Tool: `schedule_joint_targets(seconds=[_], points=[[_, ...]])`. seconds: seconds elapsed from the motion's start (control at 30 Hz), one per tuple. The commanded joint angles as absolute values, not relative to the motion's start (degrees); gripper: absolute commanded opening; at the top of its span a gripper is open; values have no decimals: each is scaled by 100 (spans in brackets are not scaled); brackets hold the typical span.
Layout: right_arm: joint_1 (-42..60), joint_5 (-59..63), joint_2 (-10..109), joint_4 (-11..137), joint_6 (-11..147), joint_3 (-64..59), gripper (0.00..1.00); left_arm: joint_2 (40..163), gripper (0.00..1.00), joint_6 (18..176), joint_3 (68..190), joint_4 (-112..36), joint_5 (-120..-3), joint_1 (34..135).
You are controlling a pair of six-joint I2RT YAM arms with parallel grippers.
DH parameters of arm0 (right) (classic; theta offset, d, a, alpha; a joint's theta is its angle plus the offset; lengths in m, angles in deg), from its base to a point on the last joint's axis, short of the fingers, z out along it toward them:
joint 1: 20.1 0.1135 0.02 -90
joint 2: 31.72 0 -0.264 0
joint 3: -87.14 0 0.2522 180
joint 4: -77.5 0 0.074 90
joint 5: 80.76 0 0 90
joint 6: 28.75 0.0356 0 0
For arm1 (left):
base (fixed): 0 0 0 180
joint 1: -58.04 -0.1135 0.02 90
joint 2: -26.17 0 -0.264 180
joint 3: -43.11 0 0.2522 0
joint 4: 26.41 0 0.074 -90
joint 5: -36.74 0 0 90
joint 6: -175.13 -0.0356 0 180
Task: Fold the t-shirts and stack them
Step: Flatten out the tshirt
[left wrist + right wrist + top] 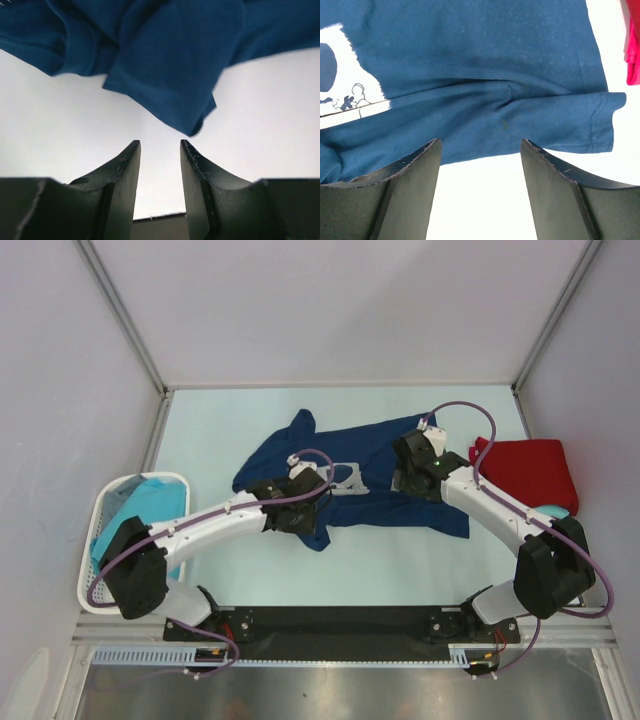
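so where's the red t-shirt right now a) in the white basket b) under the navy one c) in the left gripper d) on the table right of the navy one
d: the red t-shirt lies on the table off the navy t-shirt's right side; the basket shows turquoise cloth.

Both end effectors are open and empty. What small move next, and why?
Probably ease the left end effector forward to pinch the edge of the navy t-shirt just ahead: its jaws stand open and empty short of that edge, and the shirt lies unfolded.
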State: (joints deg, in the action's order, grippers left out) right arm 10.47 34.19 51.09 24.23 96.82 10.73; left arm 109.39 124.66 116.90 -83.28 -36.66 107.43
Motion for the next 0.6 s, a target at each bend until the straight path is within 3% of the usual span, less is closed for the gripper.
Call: schedule_joint_targets(seconds=[0.0, 0.57], points=[[1162, 3596, 5116, 2410, 9711, 1010, 69, 10554, 43, 12697, 11497, -8227, -3718, 11129], [1295, 3631, 5187, 2454, 9571, 1001, 69, 11861, 42, 12451, 11583, -7445, -3832, 11509]])
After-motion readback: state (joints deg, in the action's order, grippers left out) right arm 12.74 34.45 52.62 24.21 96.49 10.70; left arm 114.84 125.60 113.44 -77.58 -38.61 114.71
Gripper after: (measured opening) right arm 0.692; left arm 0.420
